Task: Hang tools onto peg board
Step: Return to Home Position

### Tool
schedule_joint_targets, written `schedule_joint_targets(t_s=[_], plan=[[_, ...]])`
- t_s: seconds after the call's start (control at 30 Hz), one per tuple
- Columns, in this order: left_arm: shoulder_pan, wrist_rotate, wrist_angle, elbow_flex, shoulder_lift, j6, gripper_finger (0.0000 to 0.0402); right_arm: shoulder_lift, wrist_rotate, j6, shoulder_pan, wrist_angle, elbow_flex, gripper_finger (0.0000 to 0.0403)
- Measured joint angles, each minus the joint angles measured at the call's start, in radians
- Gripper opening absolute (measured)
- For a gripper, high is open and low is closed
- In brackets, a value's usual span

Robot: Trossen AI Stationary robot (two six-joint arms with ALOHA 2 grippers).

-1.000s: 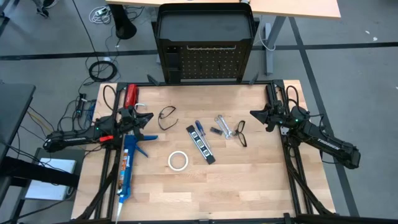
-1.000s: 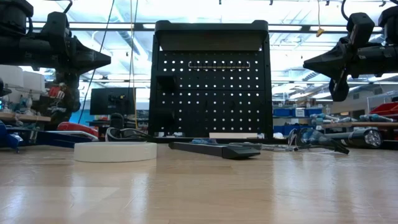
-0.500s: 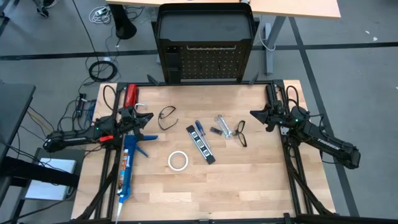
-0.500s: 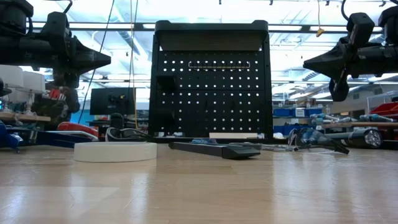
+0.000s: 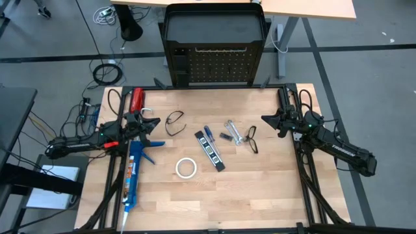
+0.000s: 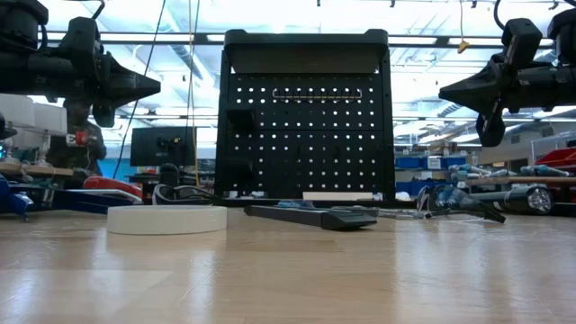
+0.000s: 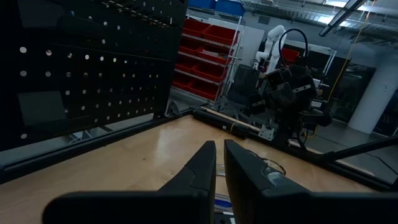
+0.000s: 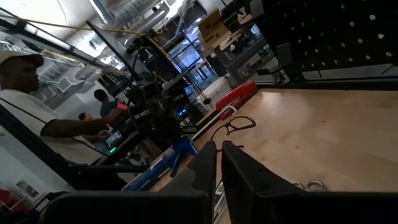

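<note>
Tools [image 5: 209, 148] lying flat between left jaws and right jaws (both pairs together, raised), peg board [image 5: 218, 65] behind.

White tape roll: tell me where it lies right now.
In the high view the white tape roll lies flat on the table, a little left of centre, between the blue caulking gun and the long black-and-white tool.

high: even overhead light, faint soft shadows on tabletop [image 5: 260, 188] | low: bright ceiling lights [image 6: 423, 22] behind, peg board [image 6: 306, 117] silhouetted, pale sheen on wood | wrists: dark foreground, brighter background
</note>
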Motion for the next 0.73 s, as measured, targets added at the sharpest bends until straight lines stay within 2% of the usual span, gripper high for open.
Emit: schedule_joint_targets(t_s=[0.73], plan=[[0.0, 0.0, 0.0, 0.0, 0.0, 0.0, 0.0037, 0.0, 0.0, 0.0, 0.0, 0.0, 0.0, 0.0036]])
